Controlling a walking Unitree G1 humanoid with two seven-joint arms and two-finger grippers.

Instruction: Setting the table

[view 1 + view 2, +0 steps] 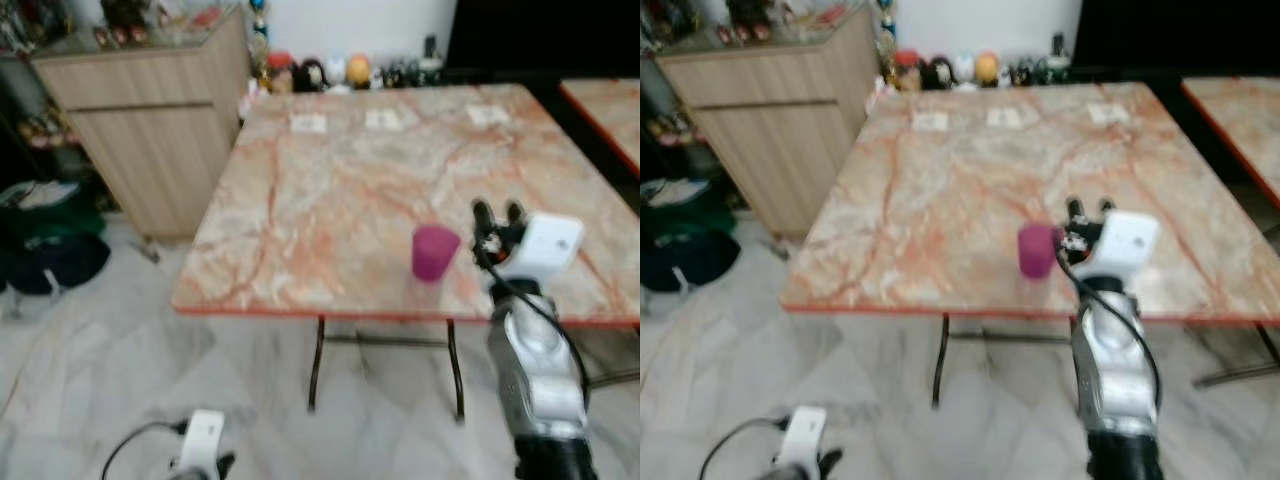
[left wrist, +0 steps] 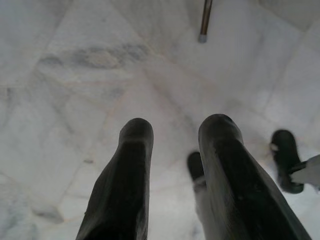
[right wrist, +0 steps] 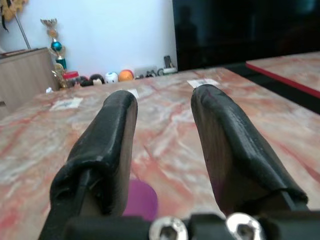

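A purple cup (image 1: 433, 251) stands upright near the front edge of the pink marble table (image 1: 330, 200). My right gripper (image 1: 498, 213) hovers just to the cup's right, raised above the tabletop, fingers (image 3: 112, 140) open with nothing between them; the purple cup (image 3: 140, 199) peeks from below them. My left gripper (image 2: 172, 132) hangs low beside the floor, open and empty, over the white marble tiles.
A wooden cabinet (image 1: 150, 110) stands left of the table. Small figurines and balls (image 1: 320, 72) line the wall behind it. Paper cards (image 1: 308, 122) lie at the table's far edge. A second table (image 1: 605, 105) is at right. Dark bags (image 1: 45, 245) sit on the floor at left.
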